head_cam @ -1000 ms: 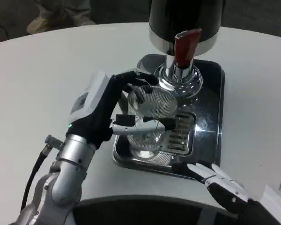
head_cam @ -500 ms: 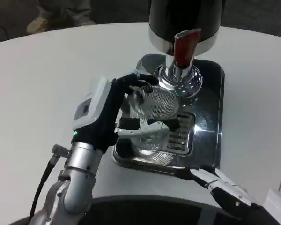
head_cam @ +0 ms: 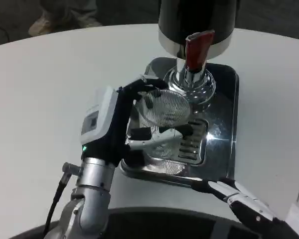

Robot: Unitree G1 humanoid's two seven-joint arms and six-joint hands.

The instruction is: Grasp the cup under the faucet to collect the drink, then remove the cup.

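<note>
The cup [head_cam: 162, 124] is above the tray [head_cam: 224, 144] just below the faucet [head_cam: 193, 74], gripped by the left hand [head_cam: 124, 119]. Tilting it risks a spill. The right hand [head_cam: 239, 196] rests open, near counter [head_cam: 50, 89] edge.

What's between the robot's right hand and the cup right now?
In the head view, only the steel drip tray with its slotted grate separates the right hand from the cup.
</note>
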